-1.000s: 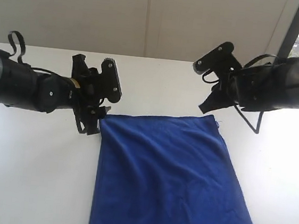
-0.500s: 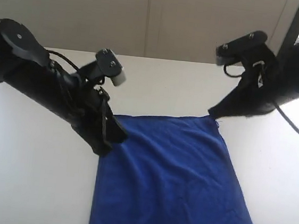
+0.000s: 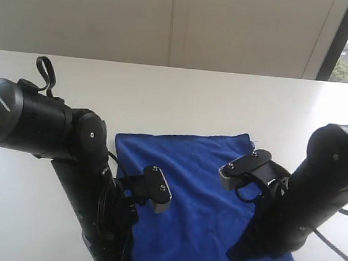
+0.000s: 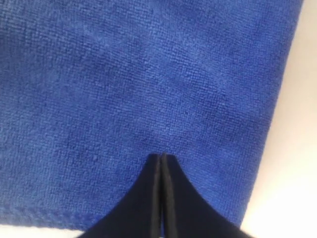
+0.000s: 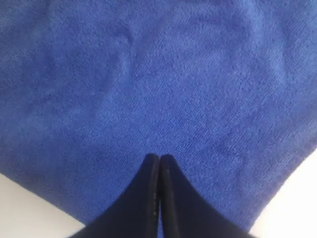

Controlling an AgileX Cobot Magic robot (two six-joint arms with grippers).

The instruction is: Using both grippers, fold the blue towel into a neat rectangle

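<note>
You're off far corners now, both arms over near half of blue towel [image 3: 201, 171]. Note left pincer [image 4: 162, 158] and right pincer [image 5: 159, 157] pinched closed, empty. Probably open up before next grab.

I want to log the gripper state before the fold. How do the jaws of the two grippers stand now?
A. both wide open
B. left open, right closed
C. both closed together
C: in the wrist views the jaws of the left gripper and the right gripper meet with no gap, over the blue towel.
</note>
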